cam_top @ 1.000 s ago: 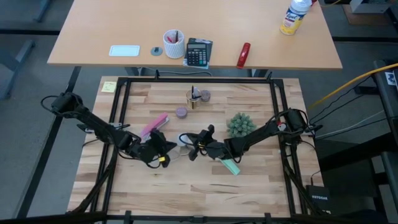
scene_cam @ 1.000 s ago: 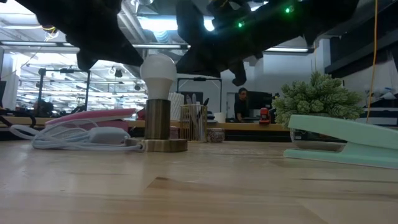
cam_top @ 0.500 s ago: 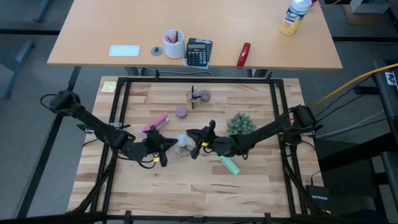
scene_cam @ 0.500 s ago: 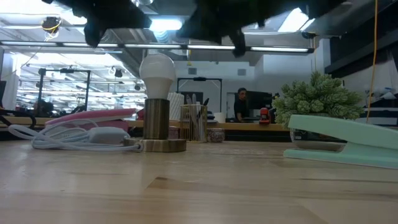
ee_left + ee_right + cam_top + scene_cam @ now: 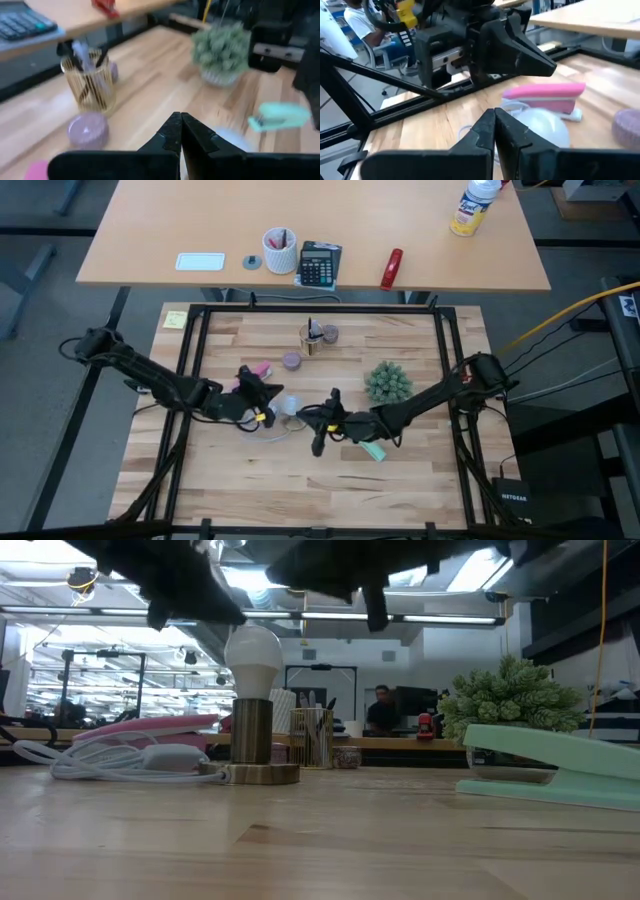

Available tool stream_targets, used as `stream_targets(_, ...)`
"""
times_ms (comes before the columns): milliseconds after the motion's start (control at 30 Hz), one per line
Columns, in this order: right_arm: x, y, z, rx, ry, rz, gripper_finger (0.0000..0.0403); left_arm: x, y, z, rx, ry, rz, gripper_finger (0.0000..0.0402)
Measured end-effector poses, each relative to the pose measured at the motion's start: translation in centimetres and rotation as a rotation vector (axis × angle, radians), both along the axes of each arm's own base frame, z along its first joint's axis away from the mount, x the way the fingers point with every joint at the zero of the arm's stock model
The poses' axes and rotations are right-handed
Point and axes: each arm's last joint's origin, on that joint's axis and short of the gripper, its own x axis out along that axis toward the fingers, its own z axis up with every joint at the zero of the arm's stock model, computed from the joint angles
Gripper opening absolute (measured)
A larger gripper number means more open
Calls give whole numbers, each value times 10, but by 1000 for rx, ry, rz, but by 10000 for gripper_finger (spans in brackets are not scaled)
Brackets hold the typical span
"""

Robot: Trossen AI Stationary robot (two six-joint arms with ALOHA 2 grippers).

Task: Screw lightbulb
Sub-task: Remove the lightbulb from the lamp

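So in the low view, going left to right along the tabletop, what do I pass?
White cable → lightbulb standing in its brass socket → gold wire pen cup → small green plant → mint-green stapler.

Even ceiling light; left wrist view blurred, arms backlit.

Robotics lab: framed worktable [image 5: 300,470], benches behind.
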Motion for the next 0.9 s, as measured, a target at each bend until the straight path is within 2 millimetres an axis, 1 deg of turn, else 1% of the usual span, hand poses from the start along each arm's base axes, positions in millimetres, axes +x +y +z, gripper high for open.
stream_targets(133, 4, 0, -15, 23, 26, -8, 14, 0, 5, -9, -52, 76, -24, 1)
stream_targets(233, 6, 1, -24, 31, 45, -11, 14, 3, 6, -12, -80, 99, -61, 1)
stream_targets(467, 7, 0, -31, 24, 62, -18, 14, 11, 5, -25, -94, 138, -81, 1)
stream_targets(567, 9, -2, -38, 21, 83, -42, 14, 14, 3, -26, -102, 127, -92, 1)
stream_targets(700, 10, -4, -44, 49, 93, -75, 14, 13, 0, -27, -98, 127, -99, 1)
stream_targets(900, 8, -6, -46, 20, 105, -164, 14, 10, -6, -28, -113, 129, -100, 1)
